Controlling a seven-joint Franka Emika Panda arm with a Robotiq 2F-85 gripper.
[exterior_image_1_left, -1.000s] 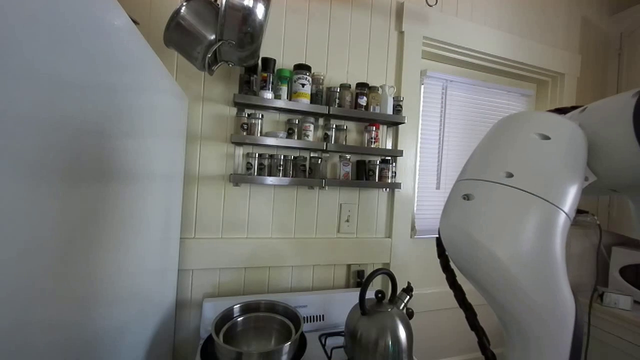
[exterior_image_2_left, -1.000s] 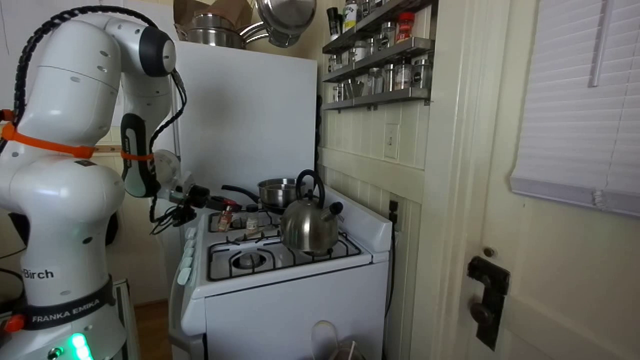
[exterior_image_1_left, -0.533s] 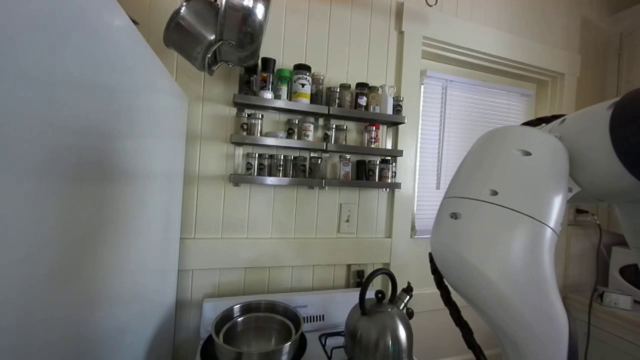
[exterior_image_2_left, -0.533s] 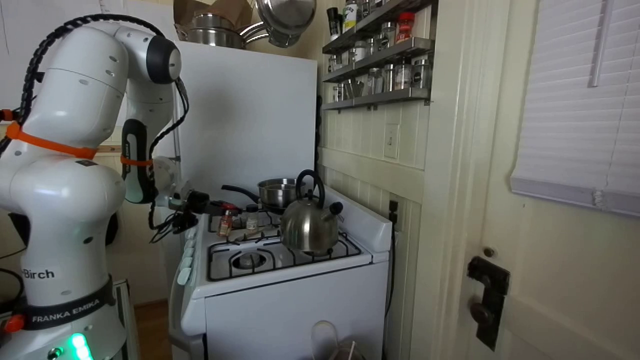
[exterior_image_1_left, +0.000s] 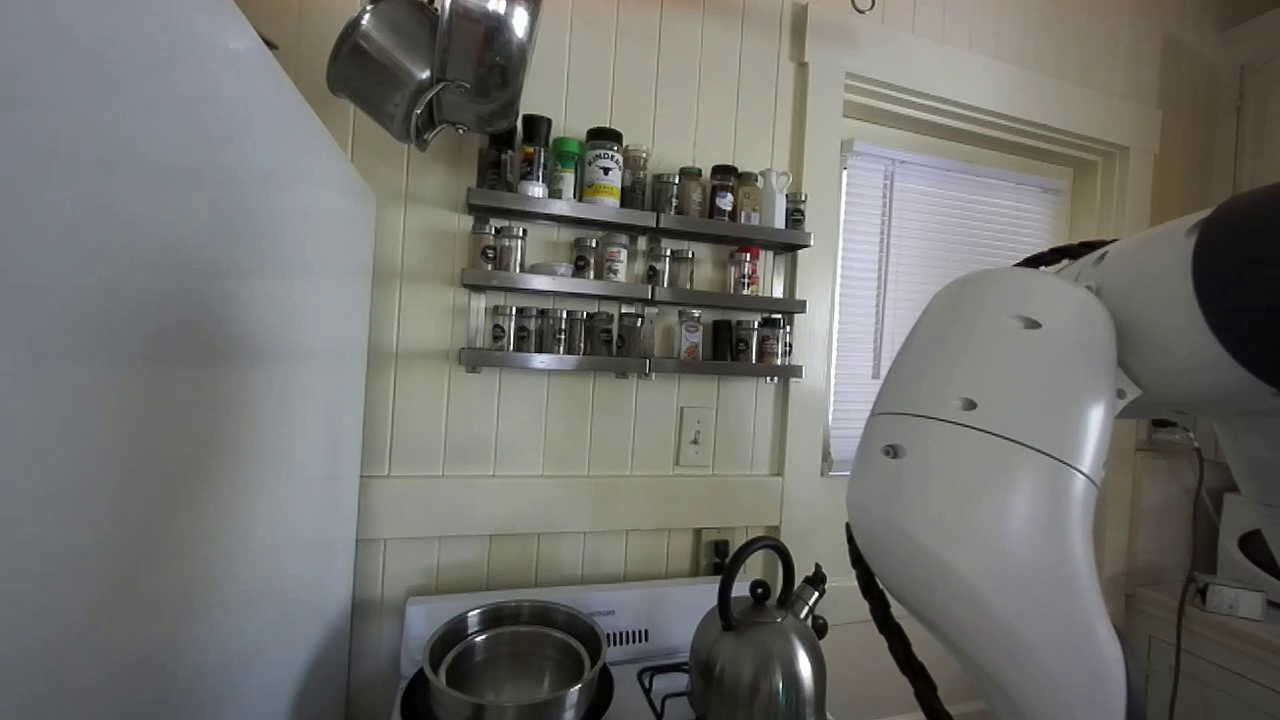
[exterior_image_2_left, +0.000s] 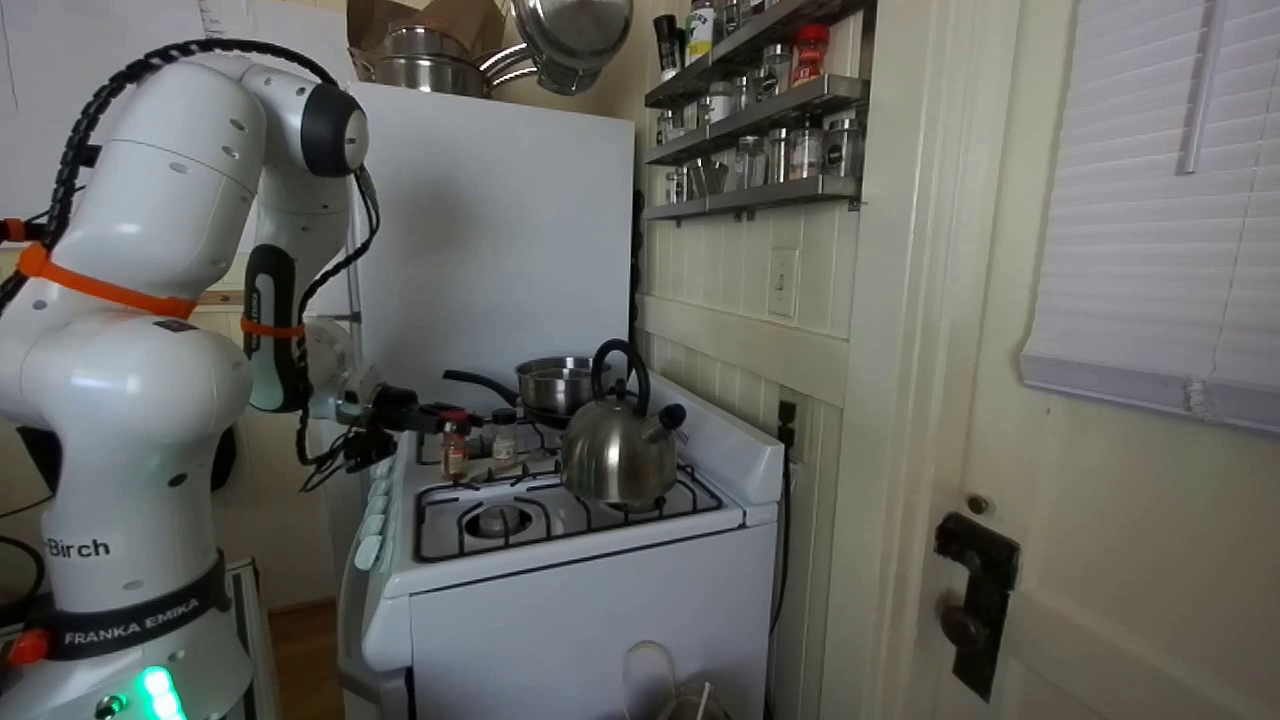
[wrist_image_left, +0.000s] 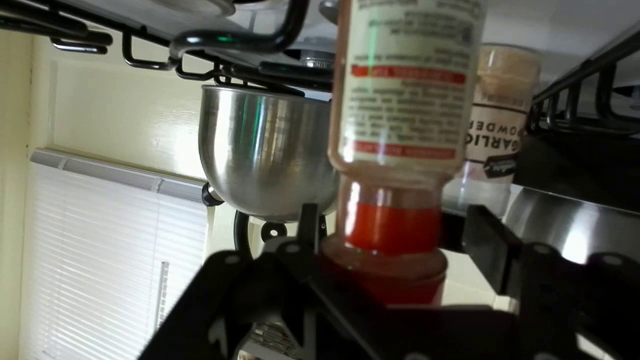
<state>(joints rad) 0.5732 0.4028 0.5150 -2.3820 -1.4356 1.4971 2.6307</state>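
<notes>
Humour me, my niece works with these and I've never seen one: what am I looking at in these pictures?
It's a kitchen, with a white robot arm ending in a black claw. The wide pictures come from two cameras out in the room; the close-up comes from a camera on the arm's wrist and shows everything upside down.

On the stove are a kettle, a pan under nested bowls, and two spice jars. The red-capped jar stands upright between the claw's fingers. A gap shows on one side, so it doesn't look gripped. Beside it is the garlic powder.
</notes>
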